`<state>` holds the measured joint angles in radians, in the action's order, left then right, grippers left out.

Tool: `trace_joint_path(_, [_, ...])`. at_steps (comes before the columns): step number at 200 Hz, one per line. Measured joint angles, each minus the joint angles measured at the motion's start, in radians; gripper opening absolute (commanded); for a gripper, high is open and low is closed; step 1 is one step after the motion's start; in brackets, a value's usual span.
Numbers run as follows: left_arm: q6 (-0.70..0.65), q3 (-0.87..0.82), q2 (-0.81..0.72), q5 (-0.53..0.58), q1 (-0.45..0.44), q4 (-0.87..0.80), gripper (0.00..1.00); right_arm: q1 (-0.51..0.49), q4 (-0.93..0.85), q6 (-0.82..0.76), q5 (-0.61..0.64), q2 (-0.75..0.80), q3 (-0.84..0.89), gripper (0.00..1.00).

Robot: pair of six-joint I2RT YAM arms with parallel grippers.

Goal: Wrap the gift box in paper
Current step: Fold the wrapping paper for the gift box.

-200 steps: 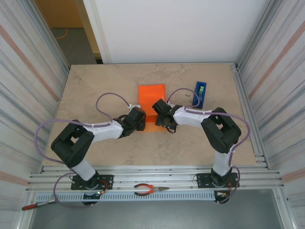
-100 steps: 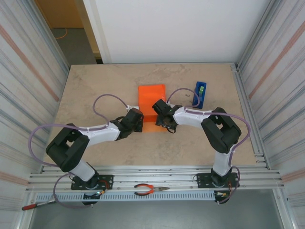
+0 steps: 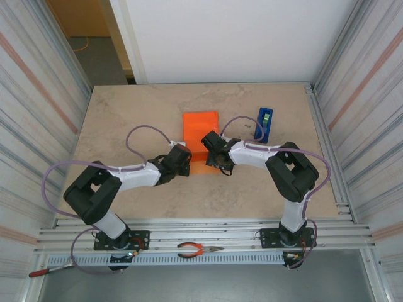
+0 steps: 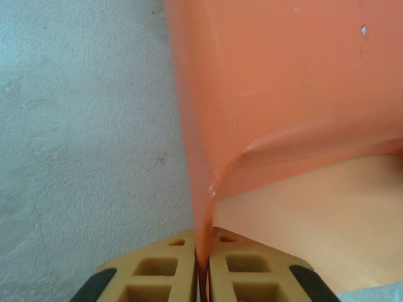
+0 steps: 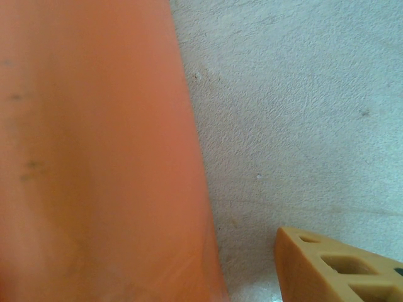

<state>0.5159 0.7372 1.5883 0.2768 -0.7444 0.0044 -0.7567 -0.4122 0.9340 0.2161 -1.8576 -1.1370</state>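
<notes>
1. Orange paper (image 4: 283, 94) is sitting pinched between the pads of the left gripper (image 4: 203, 255). In the left wrist view the two tan fingers (image 4: 157, 270) are pressing together on the sheet's near left edge, which is rising from them in a thin vertical line.
2. In the overhead view the left gripper (image 3: 186, 160) is staying at that edge while its elbow is sitting lower and further out than a second ago, and the cable loop above it is hanging differently. So the grasp has only just been made, and I judge a fold of the left flap is getting ready.
3. The paper (image 3: 200, 126) is lying mid-table (image 3: 126, 119) between the two wrists, its outline matching the earlier overhead frames. The gift box is not separating from the orange by eye. It is presumably lying under the far part of the sheet.
4. The right gripper (image 3: 210, 146) is resting over the sheet's right side, unmoved since the earlier frames. Its wrist view is giving one finger (image 5: 327, 264) beside blurred orange, so I cannot tell its jaw state.
5. The blue tape dispenser (image 3: 265, 123) is standing untouched further right.
</notes>
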Motion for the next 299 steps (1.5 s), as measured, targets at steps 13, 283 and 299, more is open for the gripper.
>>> trace_joint_path(13, [0.001,0.000,0.004,0.001,-0.004,0.000,0.24,0.000,0.000,0.000,0.000,0.000,0.000,0.62])
trace_joint_path(283, [-0.019,0.014,0.035,0.001,-0.030,-0.023,0.12,-0.001,0.000,0.001,0.000,0.000,0.002,0.61])
trace_joint_path(299, [-0.019,0.014,0.035,0.002,-0.030,-0.023,0.25,-0.001,0.000,0.001,0.000,0.000,0.002,0.61])
